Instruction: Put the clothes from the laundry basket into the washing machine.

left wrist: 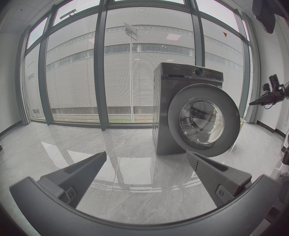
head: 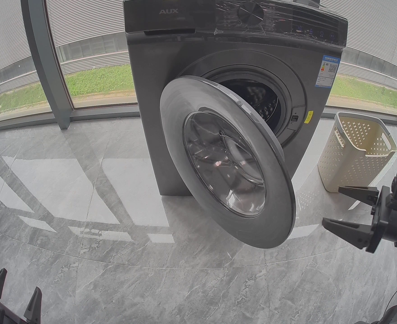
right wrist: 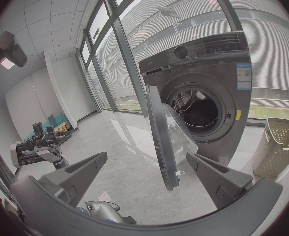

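In the head view, one washing machine (head: 162, 113) stood by the window with its one round door (head: 225, 163) swung wide on the hinge at the robot's left. One cream basket (head: 342, 167) sat on the floor just beside the machine, on the right. No cloth showed on the part of its inner wall that could be seen. The right gripper (head: 332, 206) hung between the basket and the door's free edge, fingers spread and holding nothing. The left gripper (head: 19, 281) sat low and well apart from everything, likewise spread and empty. That made two grippers.

In the left wrist view, the left gripper (left wrist: 146, 154) faced the machine (left wrist: 164, 115) from far off across bare floor.

In the right wrist view, the right gripper (right wrist: 146, 154) looked past the door's edge (right wrist: 160, 138) into the drum, where one dark heap of clothes (right wrist: 198, 112) lay (how many pieces could not be counted). The basket (right wrist: 275, 148) stood to the side.

With the load apparently inside, the step in hand was probably shutting the door. Doing it well would mean pressing on the outer rim near the free edge, not the glass bulge, and following the arc round the hinge until the latch caught, with no cloth trapped at the seal.
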`<state>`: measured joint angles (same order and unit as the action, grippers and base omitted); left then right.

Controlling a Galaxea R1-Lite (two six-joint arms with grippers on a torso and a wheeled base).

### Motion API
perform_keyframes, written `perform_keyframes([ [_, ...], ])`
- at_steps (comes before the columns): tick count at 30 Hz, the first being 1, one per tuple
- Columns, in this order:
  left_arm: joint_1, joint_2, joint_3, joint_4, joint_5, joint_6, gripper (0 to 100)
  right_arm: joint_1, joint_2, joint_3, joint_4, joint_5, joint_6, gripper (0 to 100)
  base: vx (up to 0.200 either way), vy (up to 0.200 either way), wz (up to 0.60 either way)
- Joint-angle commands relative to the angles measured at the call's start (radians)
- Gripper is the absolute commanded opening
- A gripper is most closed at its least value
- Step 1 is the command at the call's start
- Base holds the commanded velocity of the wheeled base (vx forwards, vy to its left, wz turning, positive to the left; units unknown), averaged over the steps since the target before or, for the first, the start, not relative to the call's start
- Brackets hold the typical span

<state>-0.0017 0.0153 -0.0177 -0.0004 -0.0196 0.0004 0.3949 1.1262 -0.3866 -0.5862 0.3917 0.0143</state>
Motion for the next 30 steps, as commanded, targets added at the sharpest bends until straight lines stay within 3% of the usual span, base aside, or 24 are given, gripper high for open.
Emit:
perform_keyframes([
  [1,0.0,-0.015,0.018,0.002,-0.017,0.004,100,0.013,0.178,-0.023,-0.063,-0.001,0.0,100,0.0,0.0,0.0],
  [13,0.0,-0.015,0.018,0.002,-0.017,0.004,100,0.027,0.397,-0.104,-0.196,-0.093,0.004,100,0.0,0.0,0.0],
  [14,0.0,-0.015,0.018,0.002,-0.017,0.004,100,0.025,0.417,-0.127,-0.205,-0.172,0.006,100,0.0,0.0,0.0],
  [15,0.0,-0.015,0.018,0.002,-0.017,0.004,100,0.025,0.425,-0.136,-0.205,-0.203,0.01,100,0.0,0.0,0.0],
  [16,0.0,-0.015,0.018,0.002,-0.017,0.004,100,0.025,0.425,-0.136,-0.205,-0.203,0.01,100,0.0,0.0,0.0],
  [17,0.0,-0.015,0.018,0.002,-0.017,0.004,100,0.009,0.435,-0.166,-0.205,-0.275,0.01,100,0.0,0.0,0.0],
  [18,0.0,-0.015,0.018,0.002,-0.017,0.003,100,-0.024,0.435,-0.179,-0.205,-0.298,0.007,100,0.0,0.0,0.0],
  [22,0.0,-0.015,0.018,0.002,-0.016,0.001,100,-0.186,0.412,-0.204,-0.204,-0.307,-0.017,100,0.0,0.0,0.0],
  [25,0.0,-0.015,0.018,0.002,-0.017,0.003,100,-0.268,0.336,-0.184,-0.192,-0.304,-0.043,100,0.0,0.0,0.0],
  [30,0.0,-0.015,0.018,0.002,-0.016,0.003,100,-0.265,0.238,-0.106,-0.179,-0.295,-0.046,100,0.0,0.0,0.0],
])
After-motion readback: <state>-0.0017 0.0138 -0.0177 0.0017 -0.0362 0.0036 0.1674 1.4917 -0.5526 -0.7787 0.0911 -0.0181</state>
